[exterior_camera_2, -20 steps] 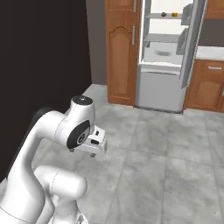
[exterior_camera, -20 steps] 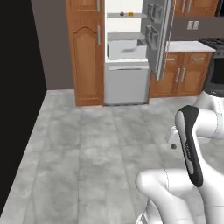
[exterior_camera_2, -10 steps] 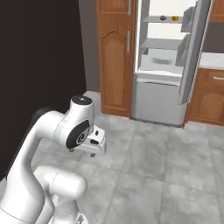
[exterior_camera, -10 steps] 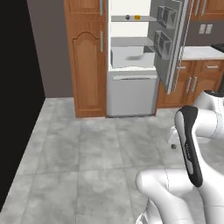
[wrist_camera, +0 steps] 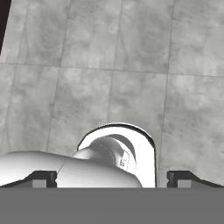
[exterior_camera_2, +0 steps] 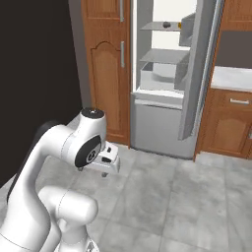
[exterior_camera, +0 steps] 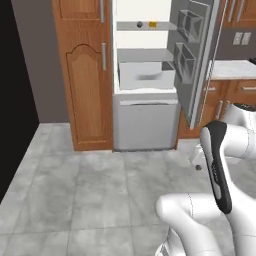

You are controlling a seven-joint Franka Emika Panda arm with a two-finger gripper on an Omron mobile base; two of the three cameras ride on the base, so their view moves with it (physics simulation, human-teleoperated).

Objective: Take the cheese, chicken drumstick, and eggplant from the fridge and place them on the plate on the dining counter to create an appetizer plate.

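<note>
gripper (wrist_camera: 112,178): spread wide, holding nothing, touching nothing, pointed down at grey floor tiles (wrist_camera: 131,52)
writing: none readable
floor (exterior_camera: 85,190): bare tiles between arm and fridge
fridge (exterior_camera: 145,120): ahead, door (exterior_camera: 192,55) swung open to right, drawer (exterior_camera: 145,75) shut
top shelf (exterior_camera: 145,26): cheese (exterior_camera: 152,24) just beside small dark lump (exterior_camera: 139,24), maybe eggplant
cupboard (exterior_camera: 87,75): just left of fridge

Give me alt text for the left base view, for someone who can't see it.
An open fridge stands ahead across grey floor tiles, its door swung right, with the cheese and a small dark item beside it on an upper shelf. A wooden cupboard stands left, and the white arm rises at lower right.
</note>
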